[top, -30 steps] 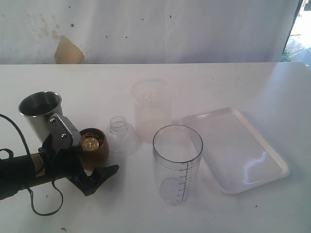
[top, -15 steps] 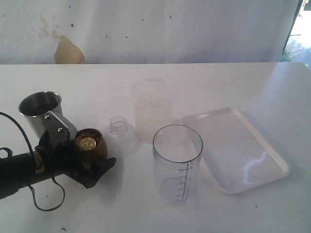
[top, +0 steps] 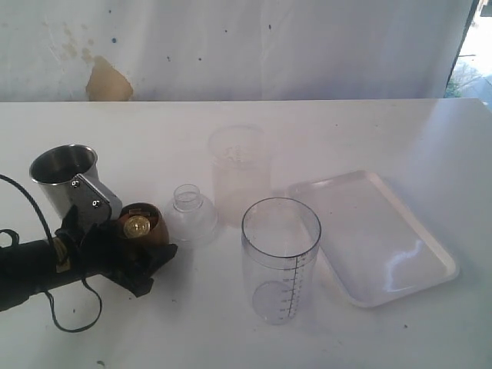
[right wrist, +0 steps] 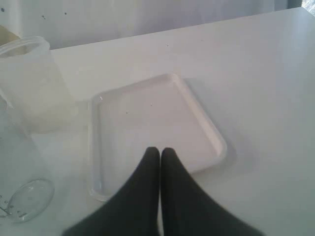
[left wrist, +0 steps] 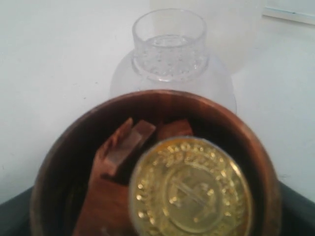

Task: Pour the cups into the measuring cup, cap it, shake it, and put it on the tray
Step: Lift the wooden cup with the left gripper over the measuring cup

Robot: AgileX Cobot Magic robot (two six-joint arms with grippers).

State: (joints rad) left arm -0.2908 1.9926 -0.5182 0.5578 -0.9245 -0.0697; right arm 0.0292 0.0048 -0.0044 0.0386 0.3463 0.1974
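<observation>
Left gripper [top: 138, 240] is bracketing the wooden cup [top: 147, 227], grip unclear.
Right gripper [right wrist: 160, 153] is sitting closed, empty; a loose hold could spill the coin [left wrist: 191, 189].

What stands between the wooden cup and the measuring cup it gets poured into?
Only the clear domed lid, standing on the table right beside the wooden cup, on its measuring cup side. It is low, so a lifted cup would likely clear it. Nothing else visible intervenes.

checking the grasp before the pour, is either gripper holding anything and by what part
The left gripper grips the wooden cup by the sides of its body; the right gripper is shut on nothing.
</observation>
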